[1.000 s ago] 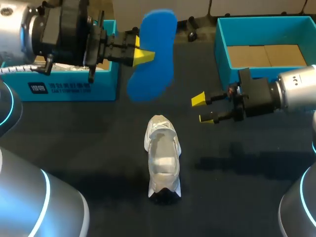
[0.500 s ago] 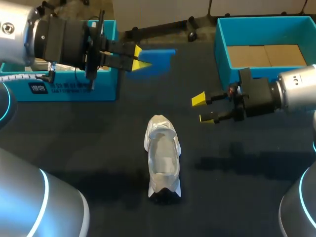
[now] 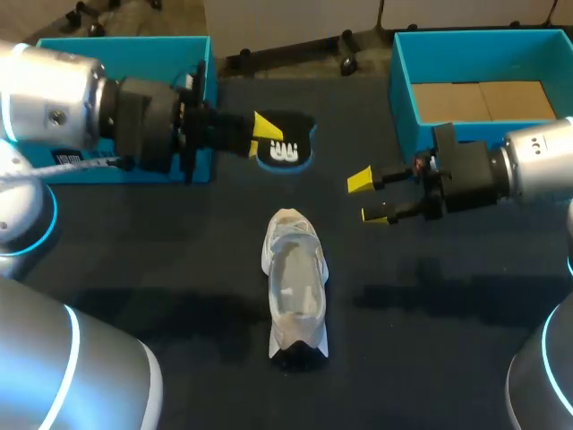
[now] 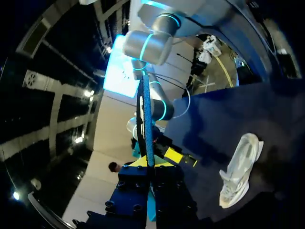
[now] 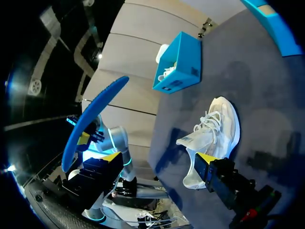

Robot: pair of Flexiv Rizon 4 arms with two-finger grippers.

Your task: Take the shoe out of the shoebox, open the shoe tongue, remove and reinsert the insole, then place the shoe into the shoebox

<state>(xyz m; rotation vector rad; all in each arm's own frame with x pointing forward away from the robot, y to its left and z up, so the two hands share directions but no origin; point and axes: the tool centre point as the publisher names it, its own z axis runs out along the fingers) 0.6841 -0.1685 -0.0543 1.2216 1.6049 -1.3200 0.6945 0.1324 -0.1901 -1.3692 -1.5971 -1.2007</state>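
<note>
While clamping flat blue foam insole (image 3: 288,149) in left gripper (image 3: 266,133) beyond white mesh sneaker (image 3: 295,287), align lengthwise; leave right gripper (image 3: 369,197) parted beside it.

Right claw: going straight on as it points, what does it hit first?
Probably the white shoe; the open right claw points at its far end. Height is unclear, so it might pass just over it.

head view looks down from above; both wrist views share the shoe (image 3: 294,294).
</note>
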